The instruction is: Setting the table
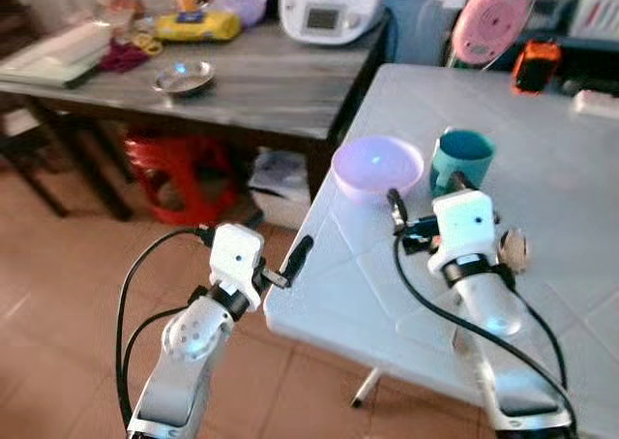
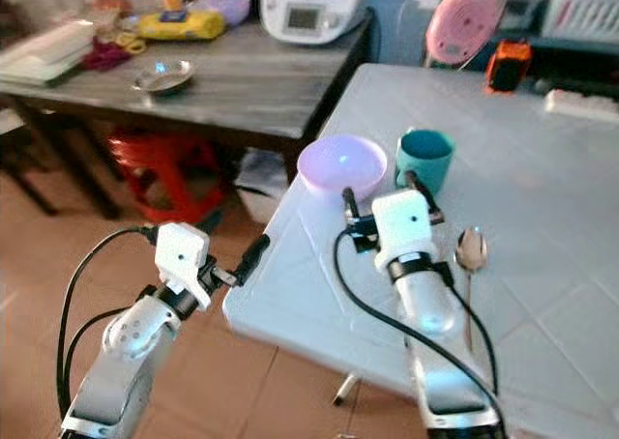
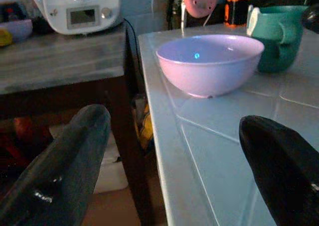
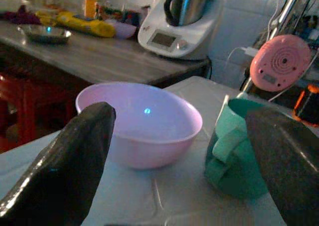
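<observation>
A lilac bowl (image 1: 377, 165) and a teal mug (image 1: 461, 159) stand side by side near the left edge of the white table (image 1: 561, 159). A metal spoon (image 2: 471, 250) lies on the table to the right of my right arm. My right gripper (image 1: 426, 195) hovers just in front of the bowl and mug, open, with nothing between its fingers (image 4: 65, 166). My left gripper (image 1: 290, 260) is at the table's near left corner, off its edge, open and empty. In the left wrist view it points along the table edge at the bowl (image 3: 209, 64).
A dark wooden table (image 1: 242, 96) stands to the left, carrying a metal dish (image 1: 184, 76), a white kitchen machine (image 1: 329, 9) and a yellow package (image 1: 198, 25). A red stool (image 1: 184, 173) sits under it. A pink round device (image 1: 491, 21) stands behind the white table.
</observation>
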Robot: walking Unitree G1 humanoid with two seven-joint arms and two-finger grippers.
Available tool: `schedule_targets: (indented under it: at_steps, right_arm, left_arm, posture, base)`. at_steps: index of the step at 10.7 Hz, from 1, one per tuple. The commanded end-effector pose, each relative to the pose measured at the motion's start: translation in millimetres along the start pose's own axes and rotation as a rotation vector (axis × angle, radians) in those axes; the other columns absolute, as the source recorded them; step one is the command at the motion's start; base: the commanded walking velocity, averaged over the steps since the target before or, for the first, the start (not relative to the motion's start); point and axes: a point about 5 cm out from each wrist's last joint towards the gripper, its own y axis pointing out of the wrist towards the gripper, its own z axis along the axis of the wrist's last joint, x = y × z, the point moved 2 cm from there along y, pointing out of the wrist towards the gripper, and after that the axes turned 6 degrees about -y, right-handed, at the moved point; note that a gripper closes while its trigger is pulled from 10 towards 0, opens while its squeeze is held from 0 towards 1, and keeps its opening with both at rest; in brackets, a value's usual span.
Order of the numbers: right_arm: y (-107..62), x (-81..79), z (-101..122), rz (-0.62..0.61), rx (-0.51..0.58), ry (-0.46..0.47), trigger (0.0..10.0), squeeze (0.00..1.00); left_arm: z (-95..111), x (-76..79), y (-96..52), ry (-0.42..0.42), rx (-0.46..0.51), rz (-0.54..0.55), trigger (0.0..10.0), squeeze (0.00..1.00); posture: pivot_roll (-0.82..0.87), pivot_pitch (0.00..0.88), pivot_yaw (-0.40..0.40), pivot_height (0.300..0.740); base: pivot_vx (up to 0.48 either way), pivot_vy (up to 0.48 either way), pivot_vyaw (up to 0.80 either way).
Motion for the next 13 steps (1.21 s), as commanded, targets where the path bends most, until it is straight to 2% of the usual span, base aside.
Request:
schedule_targets:
  at_steps: [1,2,4,6,7,8,9,11,13]
  right_arm:
    - [3.9,-9.1,2.8,0.063,0.009,0.016,10.0,0.00]
    - [7.8,-14.2,4.2,0.129,0.018,-0.013,10.0,0.00]
    - [11.5,-12.6,3.5,0.145,0.014,-0.018,10.0,0.00]
    - [18.1,-10.4,2.2,0.165,-0.001,-0.073,10.0,0.00]
    - [22.8,-7.9,2.4,0.181,-0.009,-0.137,10.0,0.00]
    - [32.5,-2.1,3.9,0.203,-0.024,-0.183,10.0,0.00]
    - [42.3,5.3,2.9,0.215,-0.053,-0.207,10.0,0.00]
    - [53.7,12.9,3.1,0.221,-0.089,-0.261,10.0,0.00]
    - [66.8,9.6,2.9,0.284,-0.120,-0.269,10.0,0.00]
  left_arm:
    - [-1.9,-4.2,-3.6,0.017,-0.013,0.013,10.0,0.00]
    - [-1.9,-3.0,-3.2,0.016,-0.015,0.009,10.0,0.00]
    - [1.4,-5.4,-2.0,0.007,-0.006,0.015,10.0,0.00]
    - [1.1,-7.3,-2.4,-0.004,-0.005,0.034,10.0,0.00]
    - [1.3,-5.8,-2.3,-0.004,-0.004,0.032,10.0,0.00]
    - [1.2,-1.9,-1.5,-0.015,-0.007,0.010,10.0,0.00]
    - [0.3,5.9,-0.3,-0.063,-0.016,-0.049,10.0,0.00]
    - [-3.2,14.2,-2.6,-0.081,-0.046,-0.112,10.0,0.00]
    - [-5.0,19.2,-6.0,-0.086,-0.041,-0.154,10.0,0.00]
  posture:
    - [-0.12,0.098,0.068,0.740]
    - [-0.12,0.098,0.070,0.740]
    - [-0.12,0.114,0.069,0.740]
    - [-0.11,0.119,0.069,0.740]
    - [-0.11,0.124,0.071,0.740]
    - [-0.12,0.128,0.072,0.740]
    - [-0.12,0.130,0.065,0.740]
    - [-0.12,0.139,0.057,0.740]
    - [-0.13,0.135,0.045,0.740]
  base:
    - [0.000,0.000,0.00]
    - [0.000,0.000,0.00]
    - [0.000,0.000,0.00]
    - [0.000,0.000,0.00]
    - [0.000,0.000,0.00]
    - [0.000,0.000,0.00]
    - [0.000,0.000,0.00]
    - [0.000,0.000,0.00]
    - [0.000,0.000,0.00]
